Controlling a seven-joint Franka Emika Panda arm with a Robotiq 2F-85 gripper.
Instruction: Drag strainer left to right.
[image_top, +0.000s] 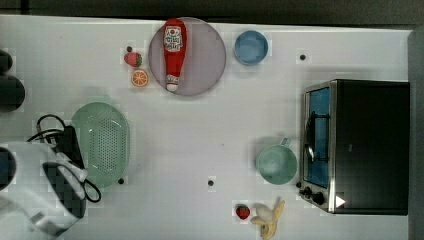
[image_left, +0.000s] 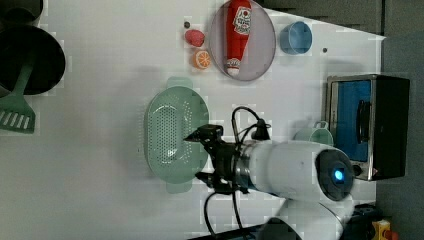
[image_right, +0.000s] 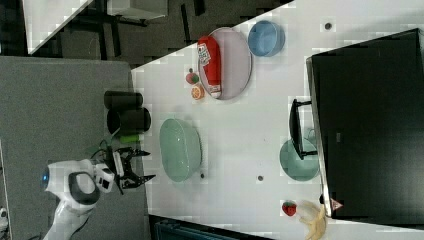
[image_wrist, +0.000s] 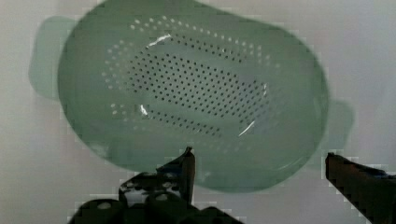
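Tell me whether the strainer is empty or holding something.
Empty. The strainer sits open side up, and the wrist view shows only its bare perforated bottom.

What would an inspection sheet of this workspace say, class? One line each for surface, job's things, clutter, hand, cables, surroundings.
Surface: white table, small dark dots on it.
Job's things: strainer upright, empty, at the top view's left, not held.
Clutter: ketchup bottle lying on a plate; strawberry and orange slice beside it; blue bowl; mug by a toaster oven; second strawberry, banana.
Hand: hand open, well above the strainer's rim, holding nothing.
Cables: black loops at the wrist.
Surroundings: dark pots, green spatula at the table's left end.
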